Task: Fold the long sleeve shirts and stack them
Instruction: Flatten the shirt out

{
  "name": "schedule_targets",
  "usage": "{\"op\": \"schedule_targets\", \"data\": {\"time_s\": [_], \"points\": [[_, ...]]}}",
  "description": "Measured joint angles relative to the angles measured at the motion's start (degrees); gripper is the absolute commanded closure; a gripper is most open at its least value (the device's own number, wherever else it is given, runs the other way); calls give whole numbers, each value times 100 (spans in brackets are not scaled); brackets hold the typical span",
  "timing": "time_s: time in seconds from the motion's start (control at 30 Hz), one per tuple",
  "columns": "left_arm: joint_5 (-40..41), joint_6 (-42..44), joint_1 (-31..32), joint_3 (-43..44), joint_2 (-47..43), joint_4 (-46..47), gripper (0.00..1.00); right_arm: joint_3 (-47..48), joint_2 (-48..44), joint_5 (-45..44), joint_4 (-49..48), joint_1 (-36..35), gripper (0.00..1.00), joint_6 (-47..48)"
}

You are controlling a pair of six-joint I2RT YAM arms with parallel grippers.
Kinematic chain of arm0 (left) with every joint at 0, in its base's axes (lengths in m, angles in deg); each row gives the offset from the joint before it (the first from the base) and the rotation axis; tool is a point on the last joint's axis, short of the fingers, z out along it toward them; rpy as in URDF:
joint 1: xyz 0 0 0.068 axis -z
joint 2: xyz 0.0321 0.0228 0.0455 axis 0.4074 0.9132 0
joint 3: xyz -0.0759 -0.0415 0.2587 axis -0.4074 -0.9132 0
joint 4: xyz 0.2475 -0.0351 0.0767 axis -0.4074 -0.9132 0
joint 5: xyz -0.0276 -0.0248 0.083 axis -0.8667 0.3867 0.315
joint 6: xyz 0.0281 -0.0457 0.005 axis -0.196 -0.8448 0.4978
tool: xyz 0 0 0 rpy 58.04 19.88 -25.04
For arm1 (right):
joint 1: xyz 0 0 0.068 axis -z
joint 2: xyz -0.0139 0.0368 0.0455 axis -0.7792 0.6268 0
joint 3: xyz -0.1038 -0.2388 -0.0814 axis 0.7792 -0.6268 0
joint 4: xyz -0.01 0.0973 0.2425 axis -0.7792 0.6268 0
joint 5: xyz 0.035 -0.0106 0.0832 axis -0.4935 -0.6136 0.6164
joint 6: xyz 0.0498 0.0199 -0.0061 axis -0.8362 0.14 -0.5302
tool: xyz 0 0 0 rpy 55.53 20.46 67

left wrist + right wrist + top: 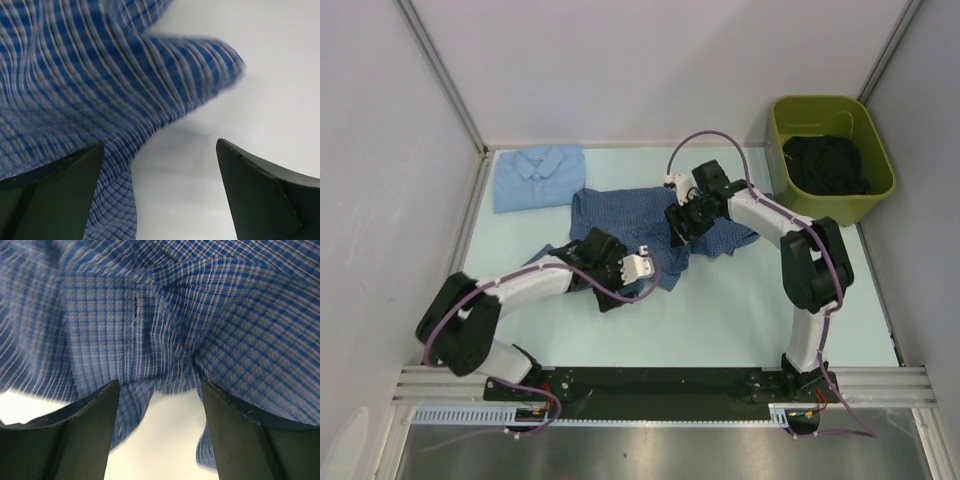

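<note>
The checked medium blue shirt (620, 222) lies crumpled in the middle of the table. The plain pale blue shirt (539, 177) lies folded at the far left corner. My left gripper (603, 268) is over the checked shirt's near left part; in the left wrist view (160, 150) it is open, with checked cloth (90, 85) at the left finger (55, 195) and bare table between the fingers. My right gripper (682, 222) is over the shirt's right part; in the right wrist view (160, 390) it is open, with checked cloth (165, 315) just ahead of the fingertips.
A green bin (832, 155) with dark clothes stands at the far right corner. Grey walls enclose the table on three sides. The pale table (750, 310) is bare at the near right.
</note>
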Motion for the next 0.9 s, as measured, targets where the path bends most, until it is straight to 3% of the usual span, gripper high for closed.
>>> {"op": "schedule_targets", "data": {"time_s": [0.07, 0.1, 0.13, 0.17, 0.2, 0.27, 0.43, 0.6, 0.73, 0.9], "points": [[96, -61, 44, 177, 407, 149, 14, 74, 254, -61, -109, -50, 51, -116], [120, -87, 50, 238, 540, 208, 34, 140, 417, -96, -129, -85, 64, -164], [199, -96, 52, 310, 715, 306, 45, 205, 564, -131, -149, -120, 88, -208], [251, -157, 52, 339, 802, 348, 57, 254, 682, -170, -164, -153, 96, -232], [284, -166, 48, 358, 857, 382, 82, 280, 765, -205, -162, -168, 100, -247], [352, -168, 13, 358, 841, 352, 100, 299, 809, -234, -81, -186, 100, -308], [-11, 243, -931, 201, 44, -380, 100, 330, 289, -11, 326, 44, 100, -299], [-74, 791, -2192, 153, -1062, -1034, 100, 385, -1137, 317, 861, 603, 100, -57], [-203, 1115, -2542, 155, -1355, -1425, 100, 675, -1969, 514, 1163, 933, 100, 74], [-271, 1397, -2603, 155, -1355, -1744, 100, 1178, -2315, 850, 1318, 1360, 100, -4]]}}
